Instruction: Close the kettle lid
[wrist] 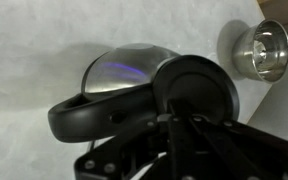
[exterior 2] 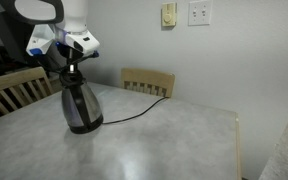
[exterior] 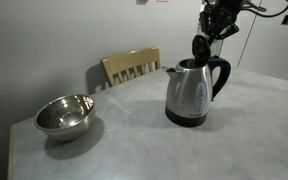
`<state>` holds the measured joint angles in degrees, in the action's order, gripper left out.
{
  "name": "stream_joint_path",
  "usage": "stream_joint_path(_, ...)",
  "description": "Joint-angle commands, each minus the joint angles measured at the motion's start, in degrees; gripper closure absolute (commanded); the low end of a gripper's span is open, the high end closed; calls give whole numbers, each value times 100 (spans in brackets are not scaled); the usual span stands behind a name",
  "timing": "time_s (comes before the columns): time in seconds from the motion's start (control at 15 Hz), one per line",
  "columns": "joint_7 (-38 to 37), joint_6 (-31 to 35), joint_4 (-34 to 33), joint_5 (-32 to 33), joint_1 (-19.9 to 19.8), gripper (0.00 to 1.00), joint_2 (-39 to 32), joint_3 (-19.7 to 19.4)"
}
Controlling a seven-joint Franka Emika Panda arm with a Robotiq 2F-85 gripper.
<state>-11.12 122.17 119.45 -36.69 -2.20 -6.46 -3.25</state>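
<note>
The shiny steel kettle (exterior: 190, 95) stands on the grey table, its black handle facing away from the bowl; it also shows in an exterior view (exterior 2: 80, 105) and in the wrist view (wrist: 124, 68). The round black kettle lid (exterior: 200, 47) is raised, tilted up on its hinge above the kettle's mouth. In the wrist view the kettle lid (wrist: 196, 88) faces the camera. My gripper (exterior: 214, 28) is just above and behind the lid, its fingers together and tips (wrist: 177, 120) against the lid's back. It grips nothing.
A round steel bowl (exterior: 64, 115) sits near the table's end, also in the wrist view (wrist: 262, 50). A wooden chair (exterior: 132, 66) stands behind the table by the wall. A black cord (exterior 2: 134, 110) runs from the kettle across the table.
</note>
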Motion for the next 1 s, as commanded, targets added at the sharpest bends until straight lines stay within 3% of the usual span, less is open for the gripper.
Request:
stream_joint_path(0.0,414,-465,0,-259,-99,100,66,37)
stream_joint_path(0.33,1234,-786,-354,6,-99,100,-193,24)
stream_joint_path(0.93,2423,-1078,-1626,513,-181,100,-1315,197)
